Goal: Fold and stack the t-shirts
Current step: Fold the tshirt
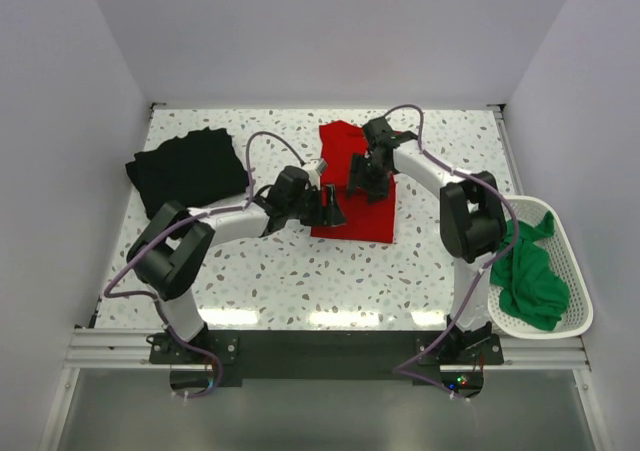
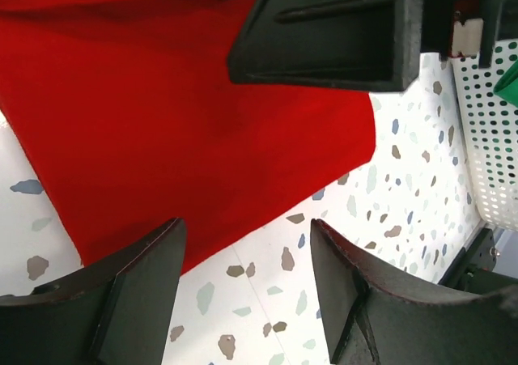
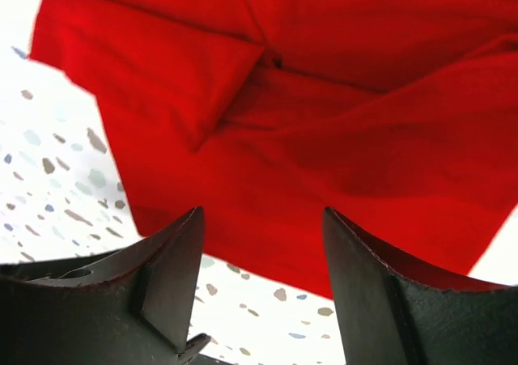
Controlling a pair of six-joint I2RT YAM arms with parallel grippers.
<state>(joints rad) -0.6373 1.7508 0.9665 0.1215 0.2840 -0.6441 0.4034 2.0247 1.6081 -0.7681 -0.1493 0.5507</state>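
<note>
Worktop (image 1: 300,281), centre of frame: red t-shirt (image 1: 360,221) lies as a lengthwise strip, one sleeve tucked in; I judge its folding about half done. My left fingers (image 2: 137,292) and right fingers (image 3: 162,276) hover spread above it, pinching nothing; next, each pair must nip an edge for the crosswise fold. Upper left: black t-shirt (image 1: 190,166). Right edge: basket (image 1: 572,271) holding the green t-shirt (image 1: 530,276). Only my own crowded arms could interfere.

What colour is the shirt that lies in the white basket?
The t-shirt in the basket is green; the top external view shows it best.
</note>
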